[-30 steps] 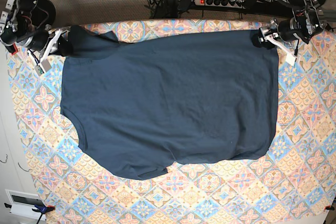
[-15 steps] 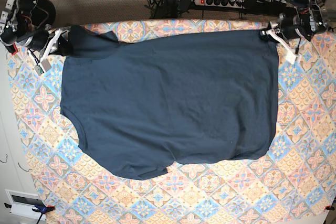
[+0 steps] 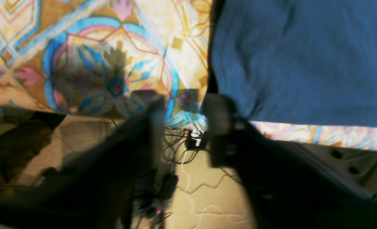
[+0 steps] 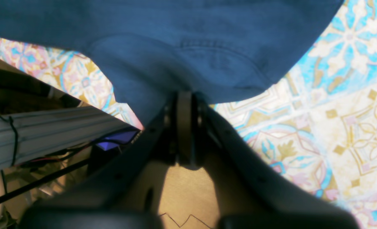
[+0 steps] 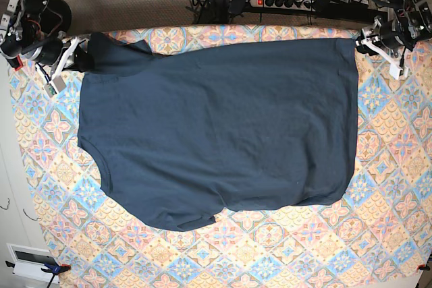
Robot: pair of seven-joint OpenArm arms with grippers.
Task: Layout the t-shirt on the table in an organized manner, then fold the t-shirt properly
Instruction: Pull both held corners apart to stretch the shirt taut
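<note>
T-shirt, soft navy cloth, lies spread flat and faintly rippled on the tile-patterned table. Right gripper pinches a bunched sleeve fold; left gripper hangs spread, clear of the hem corner.

The base view hangs high above the table and looks straight down, taking in the whole t-shirt and the floor strip at twelve o'clock. The left wrist view sits very close behind the left gripper, facing the table edge, with cloth toward one o'clock. The right wrist view is equally close behind the right gripper, cloth at twelve o'clock. Both wrist views share with the base view a far corner of the garment, at two and ten o'clock there.
</note>
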